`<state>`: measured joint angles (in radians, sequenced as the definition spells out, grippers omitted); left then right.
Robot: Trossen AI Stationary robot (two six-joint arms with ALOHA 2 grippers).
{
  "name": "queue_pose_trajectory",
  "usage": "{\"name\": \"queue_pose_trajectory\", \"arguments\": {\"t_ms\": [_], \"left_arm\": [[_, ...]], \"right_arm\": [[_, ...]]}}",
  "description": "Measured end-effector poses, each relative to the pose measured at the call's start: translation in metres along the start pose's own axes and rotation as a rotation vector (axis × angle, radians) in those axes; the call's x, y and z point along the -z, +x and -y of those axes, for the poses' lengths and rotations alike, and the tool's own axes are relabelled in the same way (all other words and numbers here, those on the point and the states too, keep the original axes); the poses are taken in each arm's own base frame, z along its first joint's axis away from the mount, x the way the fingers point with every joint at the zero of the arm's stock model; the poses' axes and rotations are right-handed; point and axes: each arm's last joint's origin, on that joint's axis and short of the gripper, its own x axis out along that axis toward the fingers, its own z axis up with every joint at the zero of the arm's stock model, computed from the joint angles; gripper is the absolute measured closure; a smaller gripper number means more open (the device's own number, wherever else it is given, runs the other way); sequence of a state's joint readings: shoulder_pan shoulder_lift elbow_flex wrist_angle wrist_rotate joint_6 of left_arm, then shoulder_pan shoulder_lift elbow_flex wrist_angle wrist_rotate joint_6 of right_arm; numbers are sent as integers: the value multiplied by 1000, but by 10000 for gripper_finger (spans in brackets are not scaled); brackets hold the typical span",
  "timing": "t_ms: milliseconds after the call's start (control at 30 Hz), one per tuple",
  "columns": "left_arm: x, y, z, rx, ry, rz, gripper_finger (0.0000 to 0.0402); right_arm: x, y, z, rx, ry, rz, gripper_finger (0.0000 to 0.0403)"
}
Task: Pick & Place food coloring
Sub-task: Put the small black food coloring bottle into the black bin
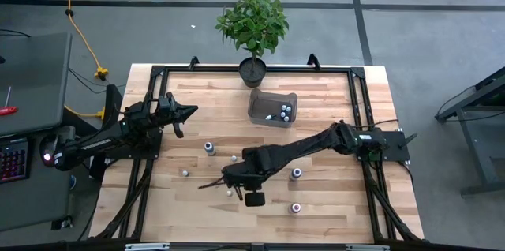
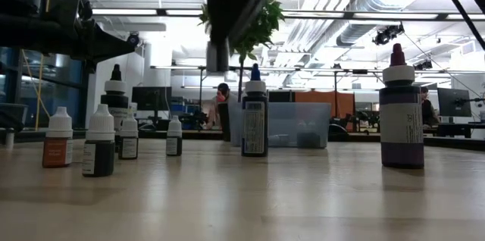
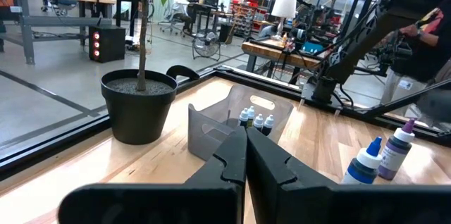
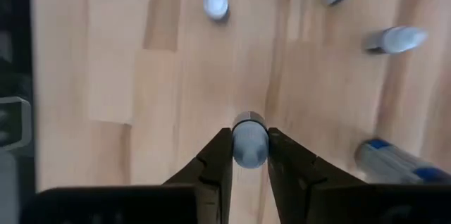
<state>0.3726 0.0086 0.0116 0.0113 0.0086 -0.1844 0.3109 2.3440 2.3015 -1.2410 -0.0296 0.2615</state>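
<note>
Closest to the right wrist camera, the right gripper (image 4: 249, 155) points straight down at the pale wooden table (image 4: 106, 55), its two dark fingers clamped on a tiny white-capped food coloring bottle (image 4: 249, 141) seen cap-on. The low view also shows that grip; from above, the right gripper (image 1: 233, 182) is a dark mass over the front middle of the table (image 1: 331, 204), hiding the bottle. The high view shows six loose small bottles on the bare wood: one (image 1: 209, 148) left of centre, one (image 1: 233, 159) just behind the gripper, one beside it, one (image 1: 185, 174) farther left, one (image 1: 296, 174) right of the arm and one (image 1: 296, 207) near the front edge. The clear rectangular plastic bin (image 1: 260, 107) sits near the back, in front of the leafy green plant in a black pot (image 1: 253, 69), holding bottles; the high view shows about five, and the left wrist view shows four small caps (image 3: 257, 120) inside the bin (image 3: 211, 129). The level low view alone shows differing heights: a tall purple-capped bottle (image 2: 401, 108), a blue-capped bottle (image 2: 255, 114) and several short white-capped ones (image 2: 99, 142). The left gripper (image 1: 184, 113) hangs over the table's left rear, fingers pressed together and empty (image 3: 246, 155).
</note>
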Motion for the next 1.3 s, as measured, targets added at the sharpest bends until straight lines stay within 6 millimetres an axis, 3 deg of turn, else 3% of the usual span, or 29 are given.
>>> {"name": "queue_pose_trajectory", "arguments": {"t_ms": [100, 400, 800, 1033, 1300], "left_arm": [[0, 0, 0, 0, 0, 0, 401], [0, 0, 0, 0, 0, 0, 401], [0, 0, 0, 0, 0, 0, 401], [0, 0, 0, 0, 0, 0, 401], [0, 0, 0, 0, 0, 0, 401]], "right_arm": [[-1, -20, 1, -1, 53, 16, 338], [24, -66, 14, 78, 249, -38, 339], [42, -122, 72, 246, 480, 5, 339], [56, -119, 128, 313, 650, -59, 335], [74, -90, 190, 316, 719, -101, 334]]}}
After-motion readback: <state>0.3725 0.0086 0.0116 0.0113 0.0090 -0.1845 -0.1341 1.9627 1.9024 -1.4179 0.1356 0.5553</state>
